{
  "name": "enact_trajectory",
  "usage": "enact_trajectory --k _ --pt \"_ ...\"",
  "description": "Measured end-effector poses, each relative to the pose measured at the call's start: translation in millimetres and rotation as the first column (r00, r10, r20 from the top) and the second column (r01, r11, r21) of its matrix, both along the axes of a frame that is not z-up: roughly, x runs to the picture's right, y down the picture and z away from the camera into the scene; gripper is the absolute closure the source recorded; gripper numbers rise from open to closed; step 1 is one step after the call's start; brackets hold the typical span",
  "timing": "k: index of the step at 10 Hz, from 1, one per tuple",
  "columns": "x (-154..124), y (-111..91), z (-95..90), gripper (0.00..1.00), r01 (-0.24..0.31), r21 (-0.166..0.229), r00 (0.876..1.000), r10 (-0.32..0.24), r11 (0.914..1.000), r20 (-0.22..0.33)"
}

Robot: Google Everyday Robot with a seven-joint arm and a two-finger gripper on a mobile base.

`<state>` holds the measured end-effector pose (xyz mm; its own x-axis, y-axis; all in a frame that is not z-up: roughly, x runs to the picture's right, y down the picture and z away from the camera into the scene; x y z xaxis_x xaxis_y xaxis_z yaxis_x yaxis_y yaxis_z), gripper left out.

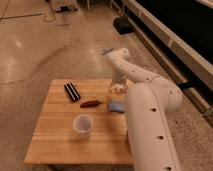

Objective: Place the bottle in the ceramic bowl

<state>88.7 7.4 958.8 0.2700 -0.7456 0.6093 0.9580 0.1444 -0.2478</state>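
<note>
The gripper (118, 83), whose opening cannot be told, is positioned directly above the bottle (119, 89), whose long axis is unclear, while the bowl is hidden behind the arm (150, 115).

The small white bottle (120, 89) lies low on the far right part of the wooden table (55, 135), just behind the blue sponge (116, 106). The gripper (118, 83) hangs right over the bottle, at or very near it. The ceramic bowl is hidden behind the robot's arm (150, 125).
</note>
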Motion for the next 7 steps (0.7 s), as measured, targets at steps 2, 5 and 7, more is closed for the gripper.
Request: enact_trajectory --k 2,5,7 --pt "-0.4 -1.1 0.4 0.2 -0.002 0.007 1.0 0.002 1.0 -0.001" --pt "-3.1 -5.8 -5.6 0.2 -0.001 0.001 1.0 0.001 1.0 0.003" --pt "1.2 -14.2 -0.7 0.2 -0.037 0.023 0.999 0.036 0.9991 0.004"
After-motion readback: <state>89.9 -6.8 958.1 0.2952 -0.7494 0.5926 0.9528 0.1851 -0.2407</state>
